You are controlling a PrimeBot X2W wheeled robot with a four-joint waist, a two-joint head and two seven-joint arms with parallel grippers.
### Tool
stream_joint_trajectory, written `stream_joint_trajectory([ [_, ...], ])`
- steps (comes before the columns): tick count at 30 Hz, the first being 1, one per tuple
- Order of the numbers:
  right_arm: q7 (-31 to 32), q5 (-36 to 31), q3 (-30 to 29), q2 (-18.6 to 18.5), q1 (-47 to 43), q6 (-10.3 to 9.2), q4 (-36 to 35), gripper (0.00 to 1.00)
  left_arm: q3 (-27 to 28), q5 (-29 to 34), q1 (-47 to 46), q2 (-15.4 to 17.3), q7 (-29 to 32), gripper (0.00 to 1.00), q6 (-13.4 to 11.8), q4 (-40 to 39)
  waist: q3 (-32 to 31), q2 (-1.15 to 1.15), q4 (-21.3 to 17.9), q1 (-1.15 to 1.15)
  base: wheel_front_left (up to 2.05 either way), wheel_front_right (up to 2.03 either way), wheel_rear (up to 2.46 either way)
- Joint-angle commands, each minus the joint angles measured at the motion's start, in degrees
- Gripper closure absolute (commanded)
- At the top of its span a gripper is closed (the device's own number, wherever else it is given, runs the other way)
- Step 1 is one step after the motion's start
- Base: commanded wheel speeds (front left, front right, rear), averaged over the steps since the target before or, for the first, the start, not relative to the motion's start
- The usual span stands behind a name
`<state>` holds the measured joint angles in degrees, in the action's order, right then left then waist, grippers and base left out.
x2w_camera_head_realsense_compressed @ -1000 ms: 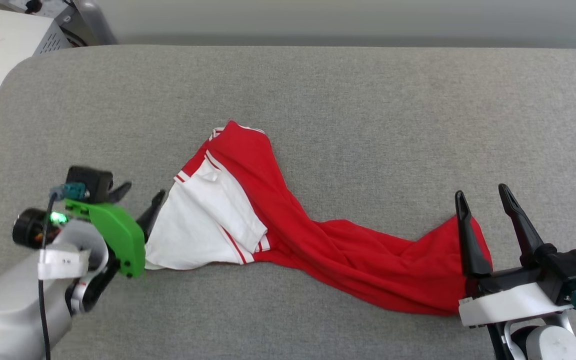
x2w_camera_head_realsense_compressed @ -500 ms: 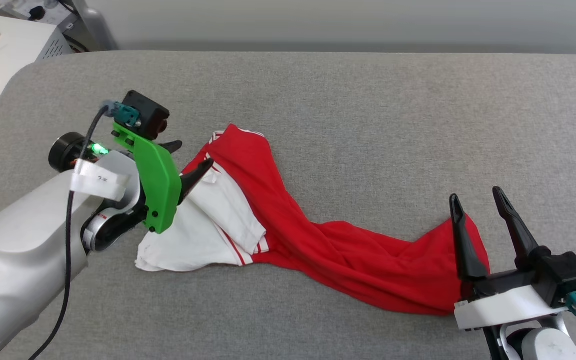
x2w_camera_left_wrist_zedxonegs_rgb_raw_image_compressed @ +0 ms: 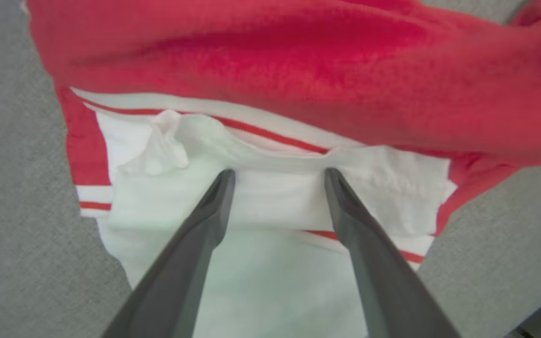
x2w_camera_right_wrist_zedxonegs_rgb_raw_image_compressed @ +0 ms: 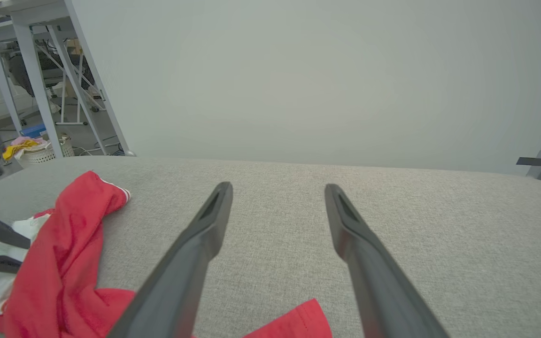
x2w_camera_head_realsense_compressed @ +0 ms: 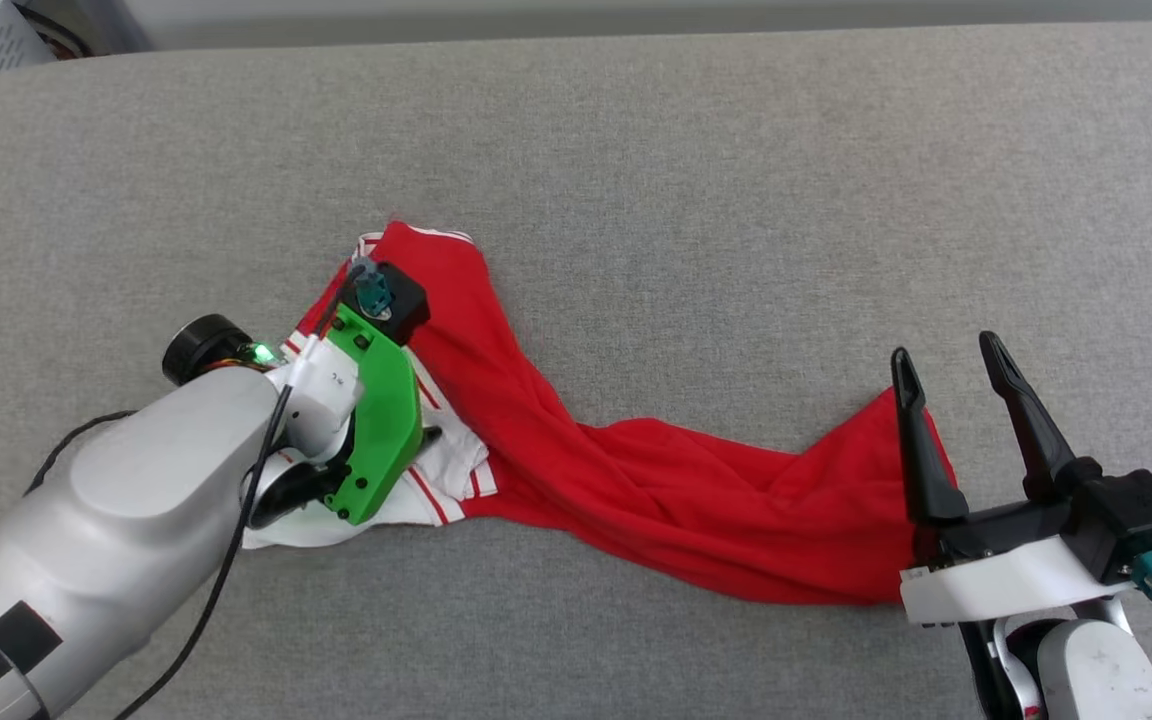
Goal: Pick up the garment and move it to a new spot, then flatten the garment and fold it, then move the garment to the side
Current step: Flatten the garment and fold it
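Head view: your shirt (x2w_camera_head_realsense_compressed: 636, 490) lies twisted across the grey table (x2w_camera_head_realsense_compressed: 636, 150). Your left end effector (x2w_camera_left_wrist_zedxonegs_rgb_raw_image_compressed: 277, 174) is spread wide over its white sleeve, gripping nothing. The right end effector (x2w_camera_head_realsense_compressed: 944, 347) is wide open too, empty, by the red hem.

Grey fabric surface (x2w_camera_head_realsense_compressed: 696, 130), pale wall (x2w_camera_right_wrist_zedxonegs_rgb_raw_image_compressed: 327, 80), white table legs (x2w_camera_right_wrist_zedxonegs_rgb_raw_image_compressed: 37, 89), white basket (x2w_camera_right_wrist_zedxonegs_rgb_raw_image_compressed: 47, 154) (yellow cloth (x2w_camera_right_wrist_zedxonegs_rgb_raw_image_compressed: 17, 148) inside)

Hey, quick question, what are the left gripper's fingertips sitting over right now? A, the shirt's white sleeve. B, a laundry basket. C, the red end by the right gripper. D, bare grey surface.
A: the left wrist view shows the left gripper, jaws open, with both fingertips over the white sleeve of the garment, just short of its red-striped trim.
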<state>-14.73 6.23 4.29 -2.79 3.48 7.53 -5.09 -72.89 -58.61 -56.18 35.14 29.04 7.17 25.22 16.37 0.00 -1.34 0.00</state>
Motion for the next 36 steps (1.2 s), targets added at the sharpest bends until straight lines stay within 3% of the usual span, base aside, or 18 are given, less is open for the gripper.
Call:
stream_joint_trajectory([
  [1, -0.27, 0.40, 0.25, -0.09, 1.37, -0.04, -0.22, 0.00, -0.24, 0.81, 1.48, -0.87, 0.91, 0.00, 0.28, 0.20, 2.24, 0.00, -1.53, 0.00, 0.00, 0.00, 0.00],
  [8, -0.27, 0.75, 0.48, -0.09, 2.52, -0.04, 0.04, 0.00, -0.44, 4.55, 7.87, -2.29, 5.67, 0.00, 0.30, -0.20, 4.01, 0.00, -2.57, 0.00, 0.00, 0.00, 0.00],
  [9, -0.27, 0.78, 0.43, -0.09, 2.56, -0.04, 0.09, 0.00, -0.44, 4.58, 8.57, -2.47, 5.40, 0.54, 0.31, -0.33, 4.04, 0.00, -2.57, 0.00, 0.00, 0.00, 0.00],
  [10, -0.27, 0.79, 0.34, -0.09, 2.56, -0.04, 0.14, 0.00, -0.44, 4.44, 8.92, -2.59, 4.89, 1.00, 0.31, -0.43, 3.96, 0.00, -2.51, 0.00, 0.00, 0.00, 0.00],
  [15, -0.27, 0.93, -0.21, -0.09, 2.10, -0.04, 0.31, 0.00, -0.45, 4.08, 7.70, -1.66, -2.76, 1.00, 0.31, -0.80, 2.52, 0.00, -1.84, 0.00, 0.00, 0.00, 0.00],
  [19, -0.27, 1.13, -0.75, -0.09, 1.08, -0.04, 0.31, 0.00, 1.17, 4.32, 4.56, 1.20, -12.39, 1.00, 0.31, -3.28, 0.57, 0.00, -0.84, 0.00, 0.00, 0.00, 0.00],
  [28, -0.27, 1.74, -0.29, -0.09, 0.53, -0.04, 0.16, 0.00, 6.00, 3.98, 0.37, 5.51, -19.18, 1.00, 0.10, -10.25, 0.09, 0.00, -0.86, 0.00, 0.00, 0.00, 0.00],
  [33, -0.27, 2.41, 0.23, -0.09, 1.41, -0.04, -0.02, 0.00, 6.41, 5.06, -2.65, 4.08, -18.51, 1.00, -0.22, -12.56, 1.51, 0.00, -2.80, 0.00, 0.00, 0.00, 0.00],
  [34, -0.27, 2.88, 0.44, -0.09, 1.85, -0.04, 0.02, 0.00, 6.09, 5.23, -3.83, 1.09, -18.46, 1.00, -0.20, -11.96, 2.37, 0.00, -4.25, 0.00, 0.00, 0.00, 0.00],
  [36, -0.27, 3.18, 0.62, -0.09, 2.08, -0.04, 0.10, 0.00, 5.35, 5.39, -4.26, -1.44, -18.46, 1.00, -0.13, -10.49, 2.91, 0.00, -5.27, 0.00, 0.00, 0.00, 0.00],
])
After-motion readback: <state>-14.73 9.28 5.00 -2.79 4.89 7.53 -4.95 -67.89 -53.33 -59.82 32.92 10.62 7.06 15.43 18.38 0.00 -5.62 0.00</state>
